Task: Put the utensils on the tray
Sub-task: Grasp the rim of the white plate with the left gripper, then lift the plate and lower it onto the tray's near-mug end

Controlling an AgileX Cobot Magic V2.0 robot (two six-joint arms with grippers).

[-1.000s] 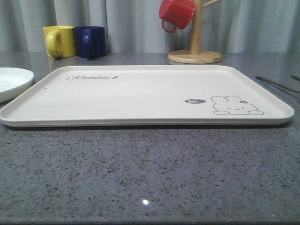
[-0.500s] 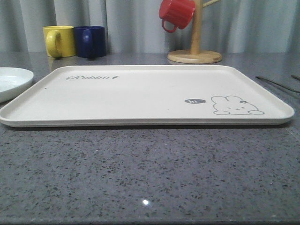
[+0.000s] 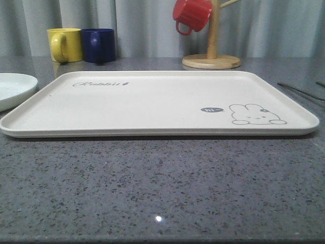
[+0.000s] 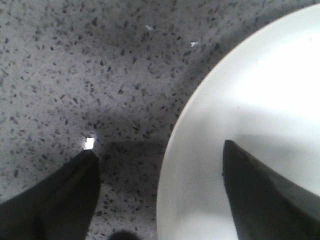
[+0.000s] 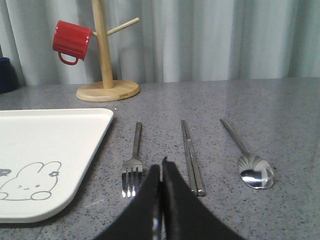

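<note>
The utensils lie side by side on the grey counter, right of the tray: a fork [image 5: 134,165], a straight bar-like piece [image 5: 191,157] and a spoon [image 5: 250,160]. In the front view they are thin dark lines [image 3: 300,91] at the far right. The cream tray [image 3: 152,101] with its rabbit drawing has nothing on it; its corner [image 5: 50,145] is close to the fork. My right gripper [image 5: 160,167] is shut with nothing in it, held still well above the counter, pointing level. My left gripper [image 4: 160,147] is open, straddling the rim of a round white plate [image 4: 260,90].
The white plate [image 3: 12,89] sits left of the tray. A yellow mug [image 3: 64,44] and a blue mug [image 3: 98,44] stand at the back left. A wooden mug tree [image 3: 212,46] holds a red mug [image 3: 191,15] behind the tray. Curtains close off the back.
</note>
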